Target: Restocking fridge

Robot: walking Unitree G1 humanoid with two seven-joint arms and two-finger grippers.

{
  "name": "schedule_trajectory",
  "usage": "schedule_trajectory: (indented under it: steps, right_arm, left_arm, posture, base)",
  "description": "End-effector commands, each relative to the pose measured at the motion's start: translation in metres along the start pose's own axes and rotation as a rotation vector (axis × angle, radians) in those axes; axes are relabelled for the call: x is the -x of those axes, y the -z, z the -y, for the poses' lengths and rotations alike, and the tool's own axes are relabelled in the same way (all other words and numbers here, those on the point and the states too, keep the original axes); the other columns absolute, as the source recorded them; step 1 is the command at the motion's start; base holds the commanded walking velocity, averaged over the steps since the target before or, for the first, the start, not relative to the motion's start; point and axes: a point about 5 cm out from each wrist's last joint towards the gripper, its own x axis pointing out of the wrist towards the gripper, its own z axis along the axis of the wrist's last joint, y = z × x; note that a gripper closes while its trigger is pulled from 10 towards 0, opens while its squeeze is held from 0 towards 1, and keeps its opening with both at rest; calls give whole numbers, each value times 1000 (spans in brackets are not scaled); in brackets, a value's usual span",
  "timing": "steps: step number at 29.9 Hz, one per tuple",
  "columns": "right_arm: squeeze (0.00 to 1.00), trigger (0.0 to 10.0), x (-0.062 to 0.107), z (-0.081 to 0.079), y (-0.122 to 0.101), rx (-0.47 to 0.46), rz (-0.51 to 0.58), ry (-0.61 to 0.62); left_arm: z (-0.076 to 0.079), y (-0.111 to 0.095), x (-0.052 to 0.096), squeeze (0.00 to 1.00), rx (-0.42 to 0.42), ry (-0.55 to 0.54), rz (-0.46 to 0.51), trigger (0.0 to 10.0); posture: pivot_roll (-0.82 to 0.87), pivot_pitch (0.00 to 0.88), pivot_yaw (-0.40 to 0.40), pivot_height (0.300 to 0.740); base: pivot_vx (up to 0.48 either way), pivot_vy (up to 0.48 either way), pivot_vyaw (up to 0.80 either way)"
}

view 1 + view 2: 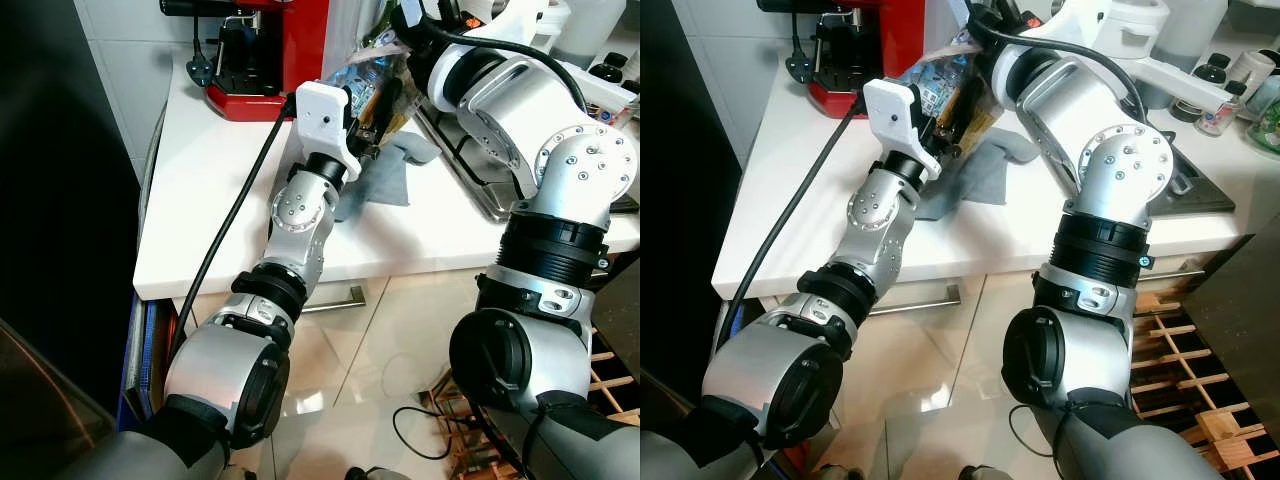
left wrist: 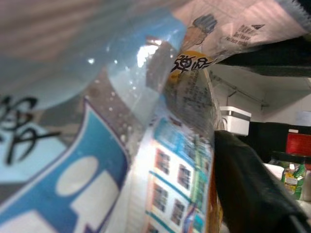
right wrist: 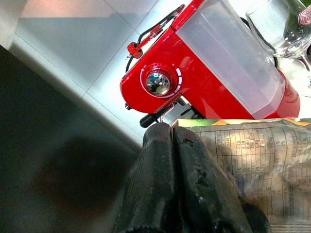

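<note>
Broadly, the white countertop (image 1: pixel 200 190) spreads beneath both arms, with the red coffee machine (image 1: pixel 262 52) standing beyond the grippers against the tiled wall, and the robot's own black cable (image 1: pixel 235 200) running past the left forearm to the left gripper. The gas hob lies under the right arm's elbow. A grey cloth (image 1: pixel 980 170) lies crumpled on the counter just below the left gripper.

The left gripper (image 1: pixel 375 115) reaches up from the counter's edge (its white wrist housing is prominent in the head views) and presses against a clear, printed plastic snack packet. One black finger (image 2: pixel 248 189) runs along the packet (image 2: pixel 187 160). Whether the fingers actually clamp it cannot be told from these pictures.

The right gripper (image 3: pixel 172 141) comes in from above and across, meeting the left one over the cloth. Its two black fingertips are pressed tight together, with nothing between them, and the crinkled packet (image 3: pixel 262 165), covered with fine print, hangs right beside the fingers with the coffee machine's chrome knob (image 3: pixel 158 81) just beyond them. The packet hangs between the two grippers, just in front of the coffee machine.
</note>
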Motion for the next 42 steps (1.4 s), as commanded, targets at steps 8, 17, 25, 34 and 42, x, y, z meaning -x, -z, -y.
schedule_trajectory:
  steps: [8,17,25,34,42]
  right_arm:
    - [0,4824,1,4,-2,62,8,5]
    - [1000,10000,2,28,-1,436,47,109]
    - [1000,10000,10,40,-4,1074,222,171]
    - [1000,10000,26,48,-7,1260,448,149]
    - [1000,10000,58,95,19,1294,527,306]
  left_arm:
    - [26,-4,-9,0,72,65,29,0]
    - [25,-1,-8,0,82,67,15,0]
    - [25,1,-7,0,85,69,2,0]
    - [27,7,-4,0,35,112,-45,0]
    - [7,5,6,0,-94,145,-68,0]
  posture:
    - [-207,0,-97,740]
    - [-202,0,-102,740]
    - [-202,0,-105,740]
    - [-176,0,-109,740]
    - [-87,0,-37,740]
  base:
    - [0,0,0]
    - [0,0,0]
    - [0,0,0]
    - [0,0,0]
    - [0,0,0]
